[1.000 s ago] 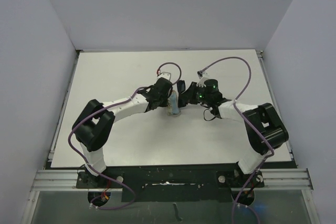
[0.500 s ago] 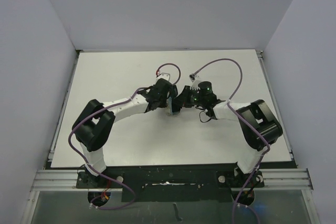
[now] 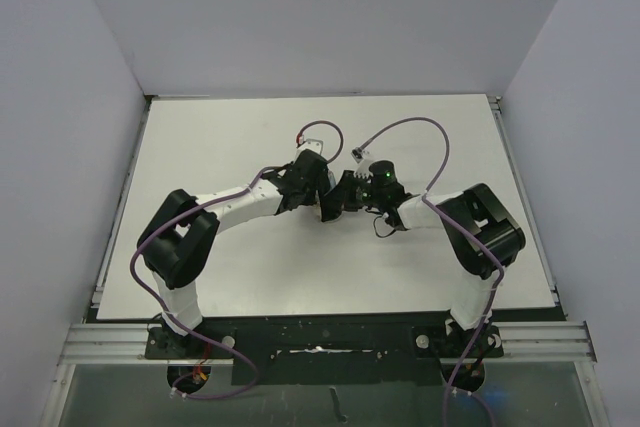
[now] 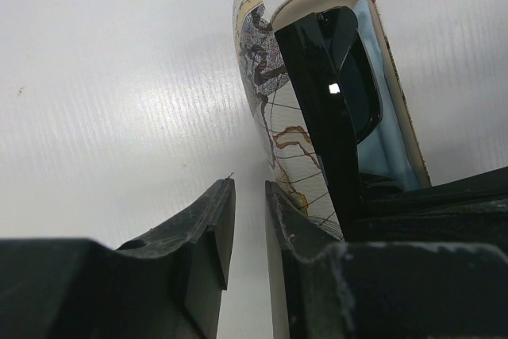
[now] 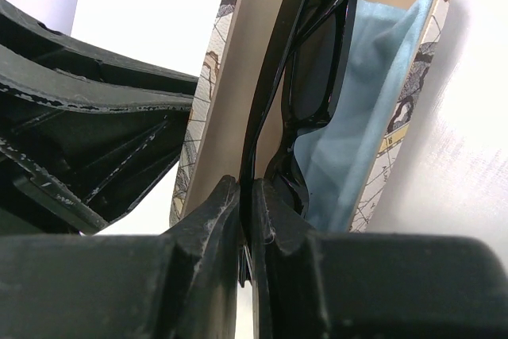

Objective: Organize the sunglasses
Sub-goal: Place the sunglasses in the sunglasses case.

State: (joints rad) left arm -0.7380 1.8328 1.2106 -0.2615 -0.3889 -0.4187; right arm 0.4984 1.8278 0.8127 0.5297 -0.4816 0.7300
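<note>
Now that the right gripper has shifted left, clamped on the sunglasses, they stand inside the open case against the blue cloth. The left gripper, just left of the case, has its jaws slightly apart.

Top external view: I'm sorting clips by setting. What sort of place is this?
Probably a robotics test cell: a white table boxed in by plain grey walls, two robot arms mounted at a metal rail.

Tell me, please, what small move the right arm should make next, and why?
Probably lower the sunglasses a little deeper into the open case, onto the blue cloth. The right end effector pinches them on edge between the case's two halves, and they are not yet lying flat.
</note>
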